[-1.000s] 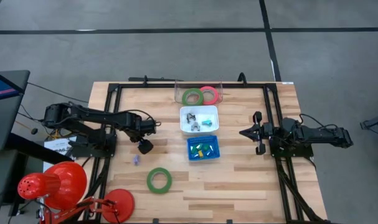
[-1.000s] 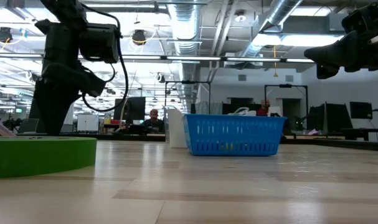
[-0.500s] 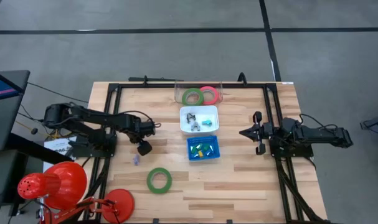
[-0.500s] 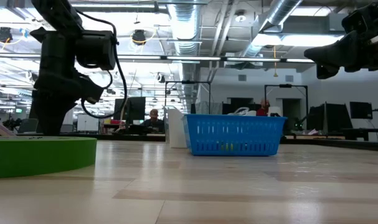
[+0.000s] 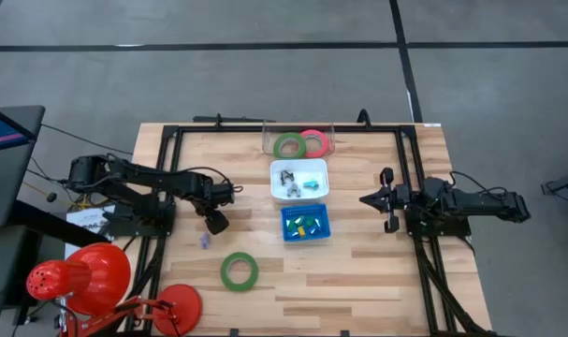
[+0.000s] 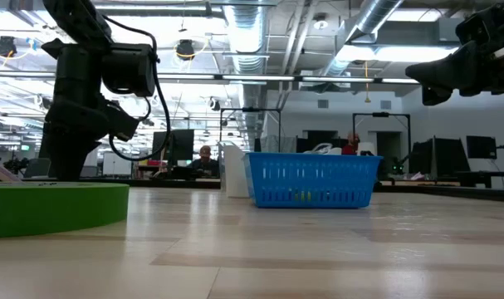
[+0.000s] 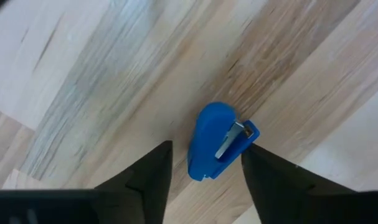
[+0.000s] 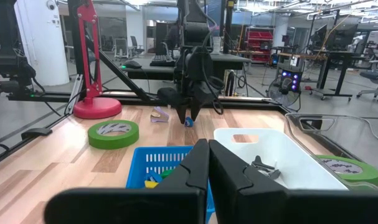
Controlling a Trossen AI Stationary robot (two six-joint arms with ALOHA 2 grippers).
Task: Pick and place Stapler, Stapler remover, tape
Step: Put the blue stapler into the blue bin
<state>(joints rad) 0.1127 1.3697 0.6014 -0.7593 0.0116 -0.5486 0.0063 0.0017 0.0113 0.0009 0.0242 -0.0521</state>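
**Left gripper straddles blue stapler**

Left gripper (image 7: 204,163), left of centre in the high view, stands open around the small blue stapler (image 7: 215,141) lying on the wooden table (image 7: 83,81). It looks rigid, light and smooth-shelled; squeezing its flat sides seems best. Right gripper (image 5: 370,199) waits closed at the right.

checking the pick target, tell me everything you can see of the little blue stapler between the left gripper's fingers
The small blue stapler looks like glossy plastic, rounded at one end, with a grey metal piece set into its squarer end. It lies flat on the pale wooden table, between the two dark fingers of the left gripper, which stand on either side of it with a gap still showing. A small purple object is near it.
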